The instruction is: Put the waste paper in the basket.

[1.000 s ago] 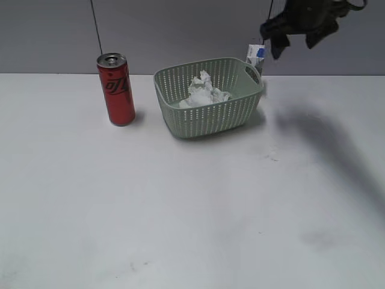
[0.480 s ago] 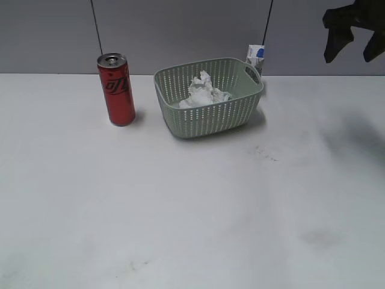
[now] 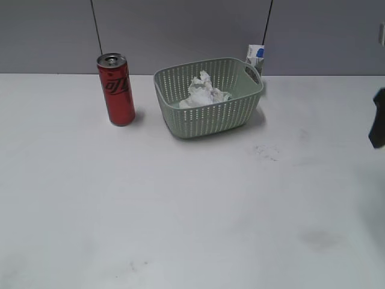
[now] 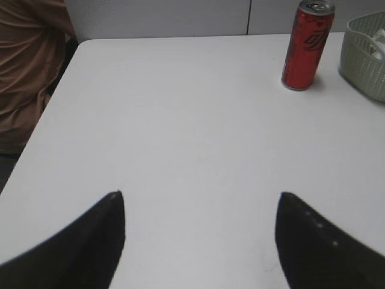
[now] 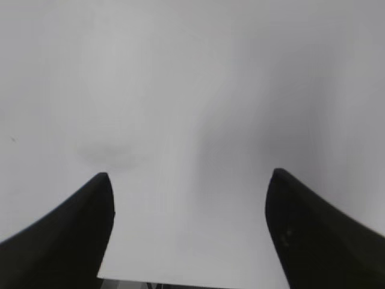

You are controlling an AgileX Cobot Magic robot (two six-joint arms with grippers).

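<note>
Since half a second ago the right hand (image 5: 189, 232) has dropped from upper right to the right edge, fingers apart and empty (left hand (image 4: 198, 241) likewise), waste paper (image 3: 203, 93) inside the basket (image 3: 207, 117) upper centre, so little risk remains beyond clipping the worktop (image 3: 180, 211).

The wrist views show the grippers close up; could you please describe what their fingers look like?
Both pairs look alike: the left gripper and right gripper each show two plain black fingers, broad at the base and tapering to rounded tips. No cables or markings are visible.
</note>
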